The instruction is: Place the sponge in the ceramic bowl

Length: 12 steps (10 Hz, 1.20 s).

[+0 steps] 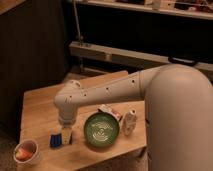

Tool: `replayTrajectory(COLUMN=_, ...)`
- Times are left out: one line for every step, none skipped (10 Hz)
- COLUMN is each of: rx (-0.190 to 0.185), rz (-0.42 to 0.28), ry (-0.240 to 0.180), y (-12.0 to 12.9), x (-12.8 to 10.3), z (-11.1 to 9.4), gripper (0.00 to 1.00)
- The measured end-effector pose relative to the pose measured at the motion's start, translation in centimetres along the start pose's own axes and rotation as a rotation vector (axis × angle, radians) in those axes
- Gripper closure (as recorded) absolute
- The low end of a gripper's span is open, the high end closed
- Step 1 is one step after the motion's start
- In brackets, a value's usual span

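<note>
Hanging low over the wooden table (40, 107), the gripper (66, 135) sits at the end of a wrist pointing straight down, near the table's front edge. Open or closed: cannot tell from this view.

The sponge (55, 140) is dark blue and flat on the table, just beside the gripper on its left in view. Whether the two touch is unclear, and it does not look lifted.

The ceramic bowl (101, 130) is green with ring pattern inside, upright on the table to the right of the gripper, near but apart from the sponge. Nothing visible in it.

Other items:
- white cup (26, 151) with orange contents, at the front-left corner
- small carton (110, 112) just behind the bowl
- white bottle (129, 121) upright beside the bowl's right rim

The arm (107, 90) spans in from the right, above the bowl.
</note>
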Motion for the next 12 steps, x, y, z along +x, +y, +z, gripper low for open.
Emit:
replayTrajectory(rx=0.000, rz=-0.004, ry=-0.002, y=0.3, x=0.1, z=0.3, gripper=0.20)
replayTrajectory(rx=0.008, rz=-0.012, ry=0.005, y=0.5, x=-0.4, z=0.5, gripper=0.20)
replayTrajectory(rx=0.011, rz=-0.011, ry=0.006, y=0.4, x=-0.3, z=0.5, gripper=0.20)
replayTrajectory(rx=0.011, rz=-0.009, ry=0.006, y=0.4, x=-0.2, z=0.5, gripper=0.20)
replayTrajectory(rx=0.010, rz=-0.010, ry=0.006, y=0.4, x=-0.2, z=0.5, gripper=0.20)
replayTrajectory(rx=0.009, rz=-0.012, ry=0.006, y=0.5, x=-0.3, z=0.5, gripper=0.20)
replayTrajectory(rx=0.010, rz=-0.010, ry=0.006, y=0.4, x=-0.2, z=0.5, gripper=0.20)
replayTrajectory(rx=0.011, rz=-0.009, ry=0.006, y=0.4, x=-0.2, z=0.5, gripper=0.20)
replayTrajectory(rx=0.010, rz=-0.012, ry=0.005, y=0.4, x=-0.3, z=0.5, gripper=0.20)
replayTrajectory(rx=0.011, rz=-0.016, ry=0.003, y=0.4, x=-0.4, z=0.5, gripper=0.20)
replayTrajectory(rx=0.013, rz=-0.044, ry=-0.010, y=0.2, x=-0.6, z=0.7, gripper=0.20)
replayTrajectory(rx=0.016, rz=-0.097, ry=-0.025, y=-0.4, x=-1.5, z=1.1, gripper=0.20)
